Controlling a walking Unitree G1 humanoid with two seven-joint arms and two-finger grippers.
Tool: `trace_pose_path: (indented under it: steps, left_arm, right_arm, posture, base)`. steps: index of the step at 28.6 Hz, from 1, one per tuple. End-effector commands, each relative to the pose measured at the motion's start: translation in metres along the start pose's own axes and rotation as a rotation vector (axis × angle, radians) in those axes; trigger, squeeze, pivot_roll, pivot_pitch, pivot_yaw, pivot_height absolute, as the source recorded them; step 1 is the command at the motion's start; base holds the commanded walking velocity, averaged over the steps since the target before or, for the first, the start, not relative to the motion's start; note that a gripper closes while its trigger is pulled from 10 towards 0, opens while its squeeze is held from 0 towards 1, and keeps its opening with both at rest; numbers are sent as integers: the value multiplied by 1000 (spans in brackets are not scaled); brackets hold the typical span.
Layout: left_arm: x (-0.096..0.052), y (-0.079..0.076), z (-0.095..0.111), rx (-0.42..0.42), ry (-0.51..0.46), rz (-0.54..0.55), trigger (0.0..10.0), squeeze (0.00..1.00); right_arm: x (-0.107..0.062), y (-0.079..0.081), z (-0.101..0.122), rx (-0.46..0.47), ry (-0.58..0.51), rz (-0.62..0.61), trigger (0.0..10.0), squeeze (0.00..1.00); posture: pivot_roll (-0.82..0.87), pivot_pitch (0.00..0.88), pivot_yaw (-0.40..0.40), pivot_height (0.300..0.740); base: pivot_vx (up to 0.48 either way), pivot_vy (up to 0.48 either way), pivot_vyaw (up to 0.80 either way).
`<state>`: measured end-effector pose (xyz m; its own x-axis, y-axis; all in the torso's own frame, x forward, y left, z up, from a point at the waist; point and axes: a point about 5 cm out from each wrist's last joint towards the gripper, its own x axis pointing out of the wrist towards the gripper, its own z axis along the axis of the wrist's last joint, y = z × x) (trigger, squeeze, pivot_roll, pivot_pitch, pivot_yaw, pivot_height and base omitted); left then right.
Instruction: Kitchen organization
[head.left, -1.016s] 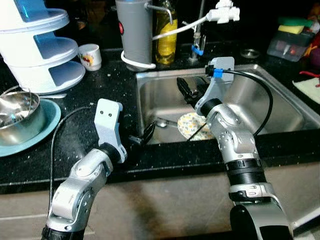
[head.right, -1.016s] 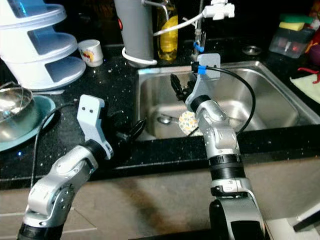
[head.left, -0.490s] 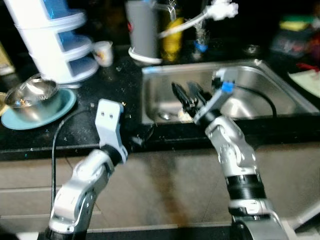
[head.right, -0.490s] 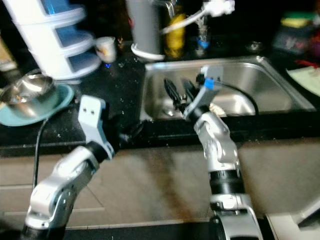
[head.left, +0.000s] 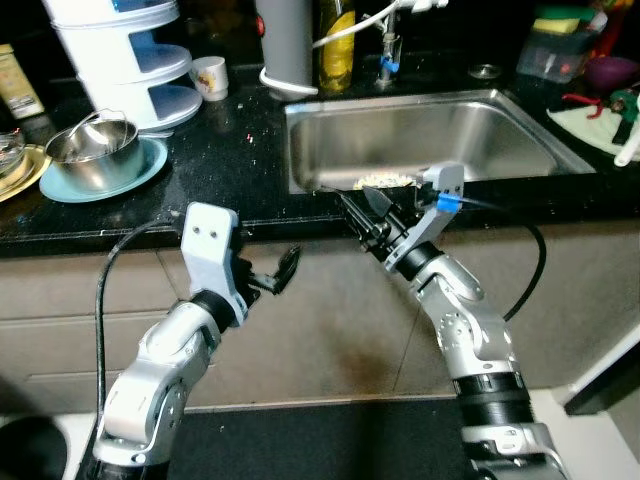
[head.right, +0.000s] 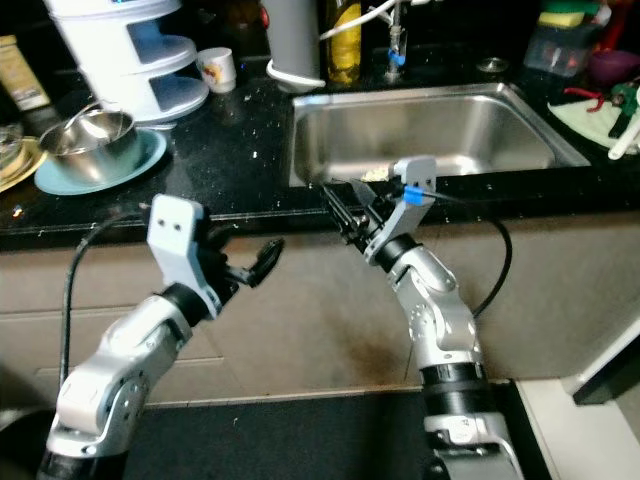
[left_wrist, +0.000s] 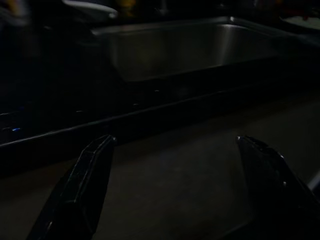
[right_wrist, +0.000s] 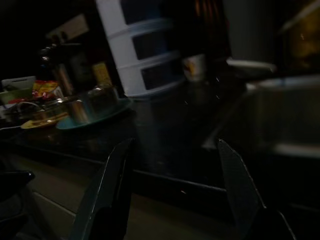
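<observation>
In sink (head.left: 500, 150), patterned plate (head.left: 378, 181) lies just behind right claw (head.left: 366, 218), fingers apart; left claw (head.left: 272, 277) spread too, before worktop (head.left: 220, 170).

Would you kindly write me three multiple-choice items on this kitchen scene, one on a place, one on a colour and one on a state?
1. Where does the steel bowl sit?
A. in the sink
B. on the teal plate
C. on the floor

2. What colour is the countertop?
A. black
B. white
C. wooden brown

3. How do the jaws of the right gripper stand?
A. shut on a spoon
B. shut on a cloth
C. open, holding nothing

Answers:
1. B, since the bowl rests on the teal plate on the counter, left of the sink.
2. A, since the counter around the sink is black with fine speckles.
3. C, since the right wrist view shows the two fingers apart with only the counter between them.
</observation>
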<state>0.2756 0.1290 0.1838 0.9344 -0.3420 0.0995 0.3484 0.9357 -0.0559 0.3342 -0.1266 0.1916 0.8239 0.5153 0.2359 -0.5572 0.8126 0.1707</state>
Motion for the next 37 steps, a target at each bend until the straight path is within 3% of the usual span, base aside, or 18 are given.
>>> trace_pose_path:
  steps: [1, 5, 6, 9, 20, 29, 37]
  left_arm:
    - [-4, 20, -8, 43, 30, 109, 10000, 0]
    - [-9, 38, -12, 35, 46, 235, 10000, 0]
    - [-12, 47, -15, -32, 47, 278, 10000, 0]
    - [-14, 52, -17, -14, 58, 303, 10000, 0]
    - [-14, 49, -23, 6, 67, 313, 10000, 0]
    - [-10, 51, -13, 15, 20, 322, 10000, 0]
    - [-9, 47, -10, 23, -5, 287, 10000, 0]
  right_arm:
    - [4, 11, -3, -8, 8, 43, 10000, 0]
    - [5, 12, -4, -9, 9, 47, 10000, 0]
    - [6, 13, -4, -16, 10, 49, 10000, 0]
    - [7, 13, -3, -20, 7, 54, 10000, 0]
    - [13, 18, 0, -36, -2, 64, 10000, 0]
    - [19, 28, 3, -51, -21, 90, 10000, 0]
    - [23, 27, 7, -42, -49, 52, 10000, 0]
  posture:
    - [11, 0, 14, 740]
    - [15, 0, 12, 740]
    - [15, 0, 12, 740]
    - [16, 0, 12, 740]
    - [19, 0, 14, 740]
    - [19, 0, 14, 740]
    - [19, 0, 15, 740]
  base:
    - [0, 0, 800]
    - [0, 0, 797]
    - [0, 0, 794]
    - [0, 0, 794]
    - [0, 0, 794]
    - [0, 0, 794]
    - [0, 0, 692]
